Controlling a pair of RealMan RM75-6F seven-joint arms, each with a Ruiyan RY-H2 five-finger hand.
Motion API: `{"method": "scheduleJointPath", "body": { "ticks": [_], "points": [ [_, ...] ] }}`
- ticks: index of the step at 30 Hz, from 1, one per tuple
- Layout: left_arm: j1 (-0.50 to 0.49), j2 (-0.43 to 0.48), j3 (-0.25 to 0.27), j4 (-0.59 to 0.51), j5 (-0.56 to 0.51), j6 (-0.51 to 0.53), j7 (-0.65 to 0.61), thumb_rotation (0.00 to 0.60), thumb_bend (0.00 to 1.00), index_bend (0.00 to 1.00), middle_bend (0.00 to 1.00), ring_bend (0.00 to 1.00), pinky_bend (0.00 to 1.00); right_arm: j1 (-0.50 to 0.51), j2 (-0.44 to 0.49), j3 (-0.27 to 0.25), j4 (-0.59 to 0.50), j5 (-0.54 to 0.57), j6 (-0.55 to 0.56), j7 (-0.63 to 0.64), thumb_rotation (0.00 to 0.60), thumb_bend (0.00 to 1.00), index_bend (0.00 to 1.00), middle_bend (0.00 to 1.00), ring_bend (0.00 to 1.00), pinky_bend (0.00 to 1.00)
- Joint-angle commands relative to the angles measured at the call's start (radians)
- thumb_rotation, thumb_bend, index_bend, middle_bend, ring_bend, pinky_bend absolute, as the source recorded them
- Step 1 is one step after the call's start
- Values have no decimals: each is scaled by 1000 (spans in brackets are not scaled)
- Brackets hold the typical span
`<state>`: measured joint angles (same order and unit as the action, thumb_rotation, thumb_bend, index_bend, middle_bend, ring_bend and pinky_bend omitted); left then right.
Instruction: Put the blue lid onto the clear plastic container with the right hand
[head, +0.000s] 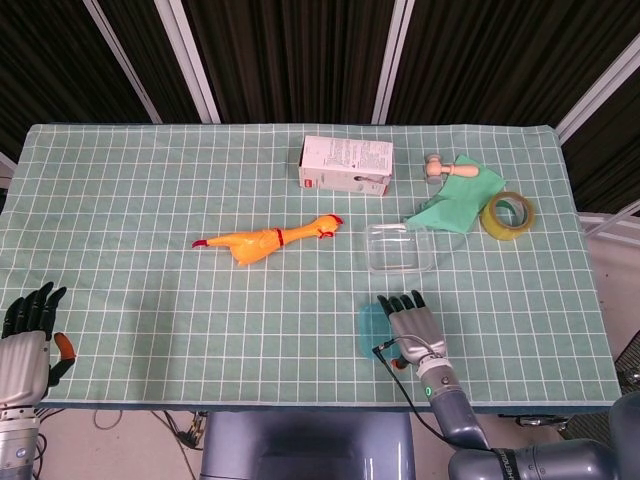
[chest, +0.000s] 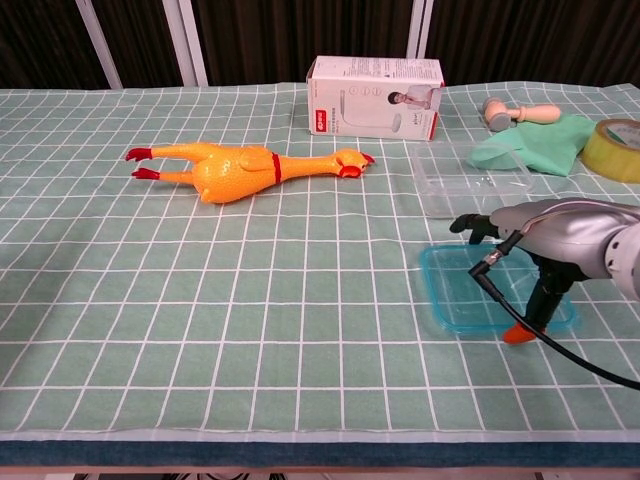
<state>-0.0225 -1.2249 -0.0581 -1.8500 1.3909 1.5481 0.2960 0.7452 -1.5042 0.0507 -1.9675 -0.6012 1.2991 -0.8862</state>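
At the near edge of the table, the right hand (chest: 545, 240) is hovering palm-down over the blue lid (chest: 470, 300), fingers spread forward and thumb reaching down beside it, gripping it between thumb and fingers. The lid is being lifted just off the checked cloth (head: 150, 200), just in front of the clear plastic container (head: 399, 248). The left hand (head: 25, 340) is resting open, fingers apart, well away at the corner.
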Motion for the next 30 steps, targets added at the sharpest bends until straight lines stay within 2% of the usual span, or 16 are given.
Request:
{"method": "scheduleJointPath", "body": {
  "ticks": [1, 10, 12, 15, 23, 26, 30],
  "points": [
    [0, 0, 0, 0, 0, 0, 0, 600, 792, 93, 0, 0, 0, -1, 22, 0, -35, -9, 22, -14, 600, 183, 0, 474, 123, 0],
    [0, -1, 0, -1, 2, 2, 1, 600, 792, 93, 0, 0, 0, -4, 125, 23, -190, -18, 110, -54, 600, 183, 0, 474, 123, 0],
    [0, 0, -2, -4, 3, 4, -2, 600, 792, 93, 0, 0, 0, 1, 177, 69, -237, 0, 123, -40, 600, 183, 0, 475, 123, 0],
    [0, 2, -5, -6, -1, 5, -6, 600, 792, 93, 0, 0, 0, 18, 227, 107, -259, 39, 108, -38, 600, 183, 0, 475, 123, 0],
    [-1, 7, -19, -9, -19, 5, -18, 600, 791, 93, 0, 0, 0, 80, 324, 208, -244, 172, 46, -32, 600, 183, 0, 475, 123, 0],
    [-4, 6, -17, -10, -21, 0, -15, 600, 792, 93, 0, 0, 0, 116, 357, 252, -199, 240, -6, -24, 600, 183, 0, 475, 123, 0],
    [-5, 6, -23, -12, -38, -4, -16, 600, 792, 93, 0, 0, 0, 162, 380, 279, -131, 312, -80, -24, 600, 183, 0, 475, 119, 0]
  ]
}}
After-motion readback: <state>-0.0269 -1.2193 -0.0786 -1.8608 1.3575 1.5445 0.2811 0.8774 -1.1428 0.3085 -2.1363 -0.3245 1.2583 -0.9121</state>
